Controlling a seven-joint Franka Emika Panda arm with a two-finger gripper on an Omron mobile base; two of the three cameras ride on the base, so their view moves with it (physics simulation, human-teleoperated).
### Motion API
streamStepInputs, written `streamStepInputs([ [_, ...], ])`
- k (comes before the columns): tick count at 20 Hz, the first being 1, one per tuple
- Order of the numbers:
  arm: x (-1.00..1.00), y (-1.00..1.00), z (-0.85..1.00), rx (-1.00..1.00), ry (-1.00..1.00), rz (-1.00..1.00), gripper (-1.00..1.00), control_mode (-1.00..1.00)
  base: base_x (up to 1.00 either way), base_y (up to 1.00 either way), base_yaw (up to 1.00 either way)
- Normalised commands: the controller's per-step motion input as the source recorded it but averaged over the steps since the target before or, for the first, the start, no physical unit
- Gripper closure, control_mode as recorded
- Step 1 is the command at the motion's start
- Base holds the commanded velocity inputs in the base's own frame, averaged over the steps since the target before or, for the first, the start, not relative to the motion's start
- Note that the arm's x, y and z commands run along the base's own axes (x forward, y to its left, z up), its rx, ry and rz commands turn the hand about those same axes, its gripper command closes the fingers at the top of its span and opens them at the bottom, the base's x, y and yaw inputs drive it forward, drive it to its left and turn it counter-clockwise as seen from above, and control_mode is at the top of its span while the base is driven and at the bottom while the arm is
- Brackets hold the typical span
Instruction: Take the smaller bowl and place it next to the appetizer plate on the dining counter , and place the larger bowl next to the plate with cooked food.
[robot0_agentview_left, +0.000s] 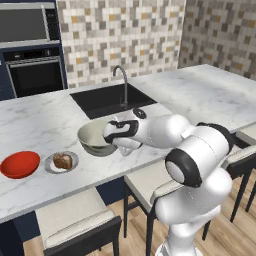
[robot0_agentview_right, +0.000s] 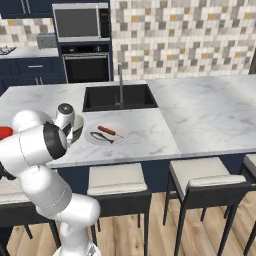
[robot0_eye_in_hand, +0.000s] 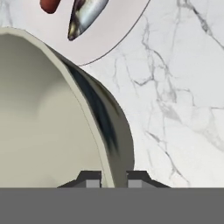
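Right now the pincer (robot0_eye_in_hand: 113, 181) is pinching the rim of the larger bowl (robot0_agentview_left: 95, 137), one finger tip inside the wall and one outside, as the hand view shows. From the left base view the beige bowl sits on the dining counter (robot0_agentview_left: 200, 95), just in front of the black sink (robot0_agentview_left: 107, 97) and its curved tap (robot0_agentview_left: 122, 82), with the white arm reaching over it from the stool side. Close beside the bowl, also in front of the sink, lies the plate with cooked food (robot0_agentview_right: 106, 133), carrying a silvery fish (robot0_eye_in_hand: 85, 15) and a red piece (robot0_agentview_right: 109, 131); in the hand view its edge runs just past the bowl's rim. Further from the sink along the counter stands the appetizer plate (robot0_agentview_left: 61, 162) with its brown lump, and just beyond that the smaller bowl (robot0_agentview_left: 20, 164), red and upright
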Motion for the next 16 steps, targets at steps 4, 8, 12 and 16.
streamStepInputs([
  [4,0.64,0.00,-0.18,0.00,0.02,-0.03,1.00,-1.00,0.00,0.00,0.00],
  [8,0.59,0.00,-0.10,0.00,0.00,-0.05,1.00,-1.00,0.00,0.00,0.00],
  [12,0.21,0.01,-0.20,0.00,0.05,-0.01,1.00,-1.00,0.00,0.00,0.00],
  [16,-0.21,0.00,-0.38,-0.02,0.17,0.00,1.00,-1.00,0.00,0.00,0.00],
])
